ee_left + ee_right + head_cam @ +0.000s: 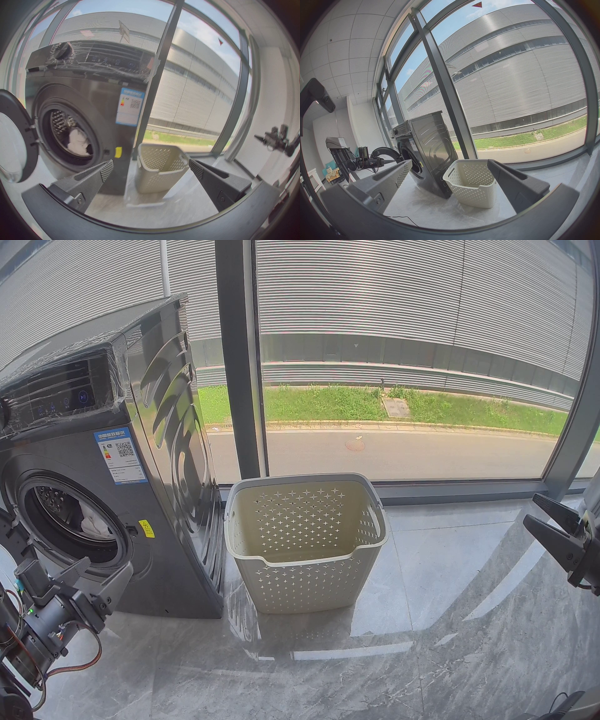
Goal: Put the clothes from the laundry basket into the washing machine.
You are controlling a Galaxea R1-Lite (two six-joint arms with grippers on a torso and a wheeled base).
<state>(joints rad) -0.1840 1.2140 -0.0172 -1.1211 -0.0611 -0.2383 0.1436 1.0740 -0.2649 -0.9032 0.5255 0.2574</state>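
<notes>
We see the laundry basket [300, 587] standing upright on the floor just beside the washing machine [172, 490], on the machine's right flank; its inside shows bare walls and no clothes that we can make out. The one garment we find is a white cloth [94, 522] lying low inside the drum, behind the round opening; the door [14, 137] stands swung wide to the left of that opening.

The left gripper [106, 566] hangs low in front of the machine, just below and before the drum mouth; its fingers are spread wide with nothing between them. The right gripper [531, 509] sits far off at the right edge, well apart from both basket and machine; its fingers are likewise parted and carry nothing.

The relation that matters here, in our judgement, is that the drum lies straight ahead of the left gripper, while the basket lies off to that gripper's right, between the two arms and nearer the left one; the right arm would have to cross the whole open floor to reach either.

With the basket looking emptied and the cloth already in the drum, we judge the transfer as good as complete; if a further piece hides at the basket's bottom, the left arm is the natural one to swing right, dip through the open top, and carry back to the opening; the open door beside it is the thing to keep clear of.
</notes>
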